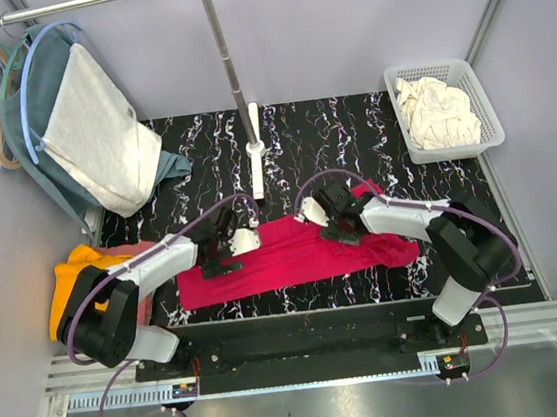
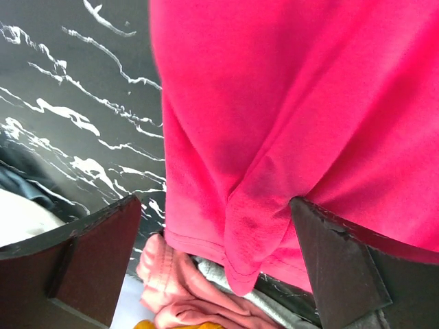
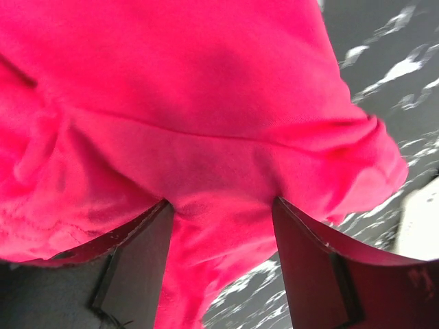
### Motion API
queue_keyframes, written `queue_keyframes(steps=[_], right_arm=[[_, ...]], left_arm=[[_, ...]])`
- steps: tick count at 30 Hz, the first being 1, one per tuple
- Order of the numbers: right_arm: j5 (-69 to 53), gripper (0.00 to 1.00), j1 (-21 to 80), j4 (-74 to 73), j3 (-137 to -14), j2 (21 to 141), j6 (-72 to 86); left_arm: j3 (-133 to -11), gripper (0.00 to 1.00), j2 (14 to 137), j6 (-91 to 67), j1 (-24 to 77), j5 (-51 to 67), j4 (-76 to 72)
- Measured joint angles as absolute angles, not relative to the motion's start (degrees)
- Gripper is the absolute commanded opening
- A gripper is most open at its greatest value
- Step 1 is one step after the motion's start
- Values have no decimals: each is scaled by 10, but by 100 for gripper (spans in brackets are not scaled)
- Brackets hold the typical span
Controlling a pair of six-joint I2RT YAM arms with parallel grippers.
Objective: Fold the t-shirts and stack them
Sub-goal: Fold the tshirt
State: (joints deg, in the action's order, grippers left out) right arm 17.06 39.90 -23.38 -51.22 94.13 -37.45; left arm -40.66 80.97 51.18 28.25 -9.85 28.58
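Top external: left tool (image 1: 222,263) and right tool (image 1: 345,231), spread, straddle crimson-pink t-shirt (image 1: 285,264).

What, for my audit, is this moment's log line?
crimson-pink t-shirt: on table | left gripper: open at its edge | right gripper: open over it

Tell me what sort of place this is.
Probably a robot test cell set up for laundry practice: grey partitions enclose a marbled black table, a clothes rail holds hung garments, and a white basket holds crumpled cloth.
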Motion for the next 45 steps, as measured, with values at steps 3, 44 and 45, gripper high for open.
queue_keyframes(steps=[3,44,45], right_arm=[[173,68,366,-212,-549,980,-402],[110,68,192,-123,-915,1269,-523],[106,68,190,-125,-925,1275,-521]], left_arm=[[-404,99,808,513,303,-112,284],[-655,99,1054,477,552,-197,347],[-661,99,1059,477,555,-197,349]])
